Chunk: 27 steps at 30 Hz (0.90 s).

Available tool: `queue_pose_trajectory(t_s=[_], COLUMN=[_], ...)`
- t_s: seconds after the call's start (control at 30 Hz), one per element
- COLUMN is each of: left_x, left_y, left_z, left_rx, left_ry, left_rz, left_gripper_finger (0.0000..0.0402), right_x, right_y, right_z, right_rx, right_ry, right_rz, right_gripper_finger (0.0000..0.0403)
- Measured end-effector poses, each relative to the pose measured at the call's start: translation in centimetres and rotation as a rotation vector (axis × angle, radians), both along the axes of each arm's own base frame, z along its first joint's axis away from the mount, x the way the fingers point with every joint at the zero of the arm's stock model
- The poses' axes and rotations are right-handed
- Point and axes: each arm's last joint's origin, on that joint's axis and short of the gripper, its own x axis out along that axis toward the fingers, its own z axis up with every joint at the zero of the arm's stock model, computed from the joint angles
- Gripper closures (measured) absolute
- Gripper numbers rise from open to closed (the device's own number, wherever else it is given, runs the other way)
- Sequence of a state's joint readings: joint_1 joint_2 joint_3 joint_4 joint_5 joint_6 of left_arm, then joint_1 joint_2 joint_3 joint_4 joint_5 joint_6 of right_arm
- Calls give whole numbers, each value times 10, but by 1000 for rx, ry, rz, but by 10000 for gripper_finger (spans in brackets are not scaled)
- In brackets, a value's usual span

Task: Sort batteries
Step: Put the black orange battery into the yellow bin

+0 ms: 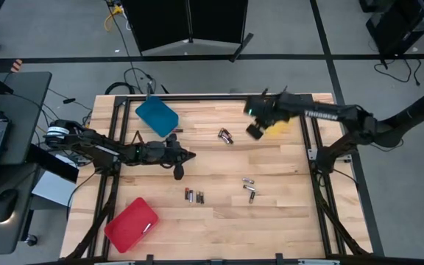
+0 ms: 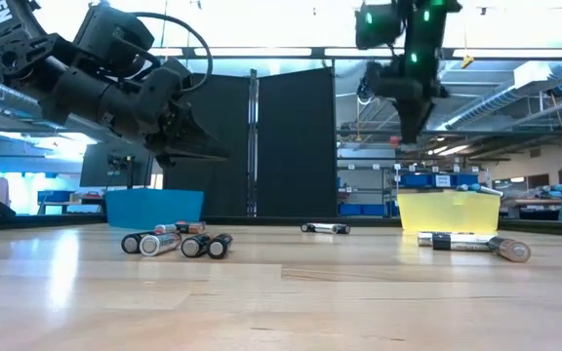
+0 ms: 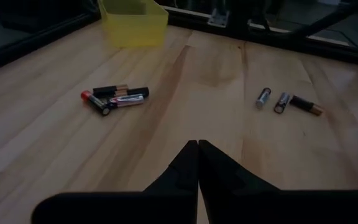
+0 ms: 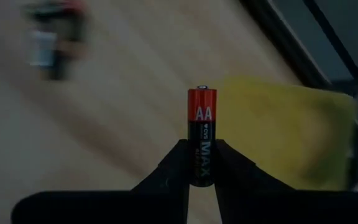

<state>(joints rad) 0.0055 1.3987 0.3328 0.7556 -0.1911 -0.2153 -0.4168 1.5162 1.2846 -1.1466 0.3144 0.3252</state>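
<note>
My right gripper (image 4: 202, 146) is shut on a red and black AA battery (image 4: 202, 112), held in the air beside the yellow tray (image 4: 291, 137) at the table's far right (image 1: 280, 126). My left gripper (image 3: 197, 146) is shut and empty above the table's middle left (image 1: 190, 154). Loose batteries lie on their sides on the wood: a small cluster near the far middle (image 1: 225, 135), a row near the middle (image 1: 194, 196), and a few to its right (image 1: 249, 188). The cluster and the few to the right also show in the left wrist view (image 3: 114, 96) (image 3: 284, 101). My right gripper pinches the black lower part (image 4: 202, 158) of the AA battery between its two fingers. The battery lies along the fingers, and its red end sticks out beyond the fingertips. It is lifted clear of the table, and the fingers point down in the low view (image 2: 405, 122).
A blue tray (image 1: 157, 116) stands at the far left and a red tray (image 1: 131, 223) at the near left. A metal frame runs along the table's edges (image 1: 311, 151). Bare wood lies between the battery groups.
</note>
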Motion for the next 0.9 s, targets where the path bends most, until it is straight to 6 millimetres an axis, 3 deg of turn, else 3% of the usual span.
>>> queue_pose_trajectory(t_s=[0.2, 0.33, 0.67, 0.9], left_x=[0, 0, -1, -2], left_y=[0, 0, 8, 19], left_z=[-1, -1, -2, -3], left_rx=[2, 1, 4, -7], left_ry=[7, 10, 26, 34], left_rz=[4, 8, 42, 61], left_gripper_finger=[385, 385, 385, 385], right_x=[-39, -60, -69, -72], right_y=[-61, -84, -108, -116], right_z=[-24, -46, -93, -108], right_rx=[35, 95, 223, 253], right_ry=[24, 15, 84, 111], right_rz=[-102, -164, -225, -243], right_gripper_finger=[346, 346, 346, 346])
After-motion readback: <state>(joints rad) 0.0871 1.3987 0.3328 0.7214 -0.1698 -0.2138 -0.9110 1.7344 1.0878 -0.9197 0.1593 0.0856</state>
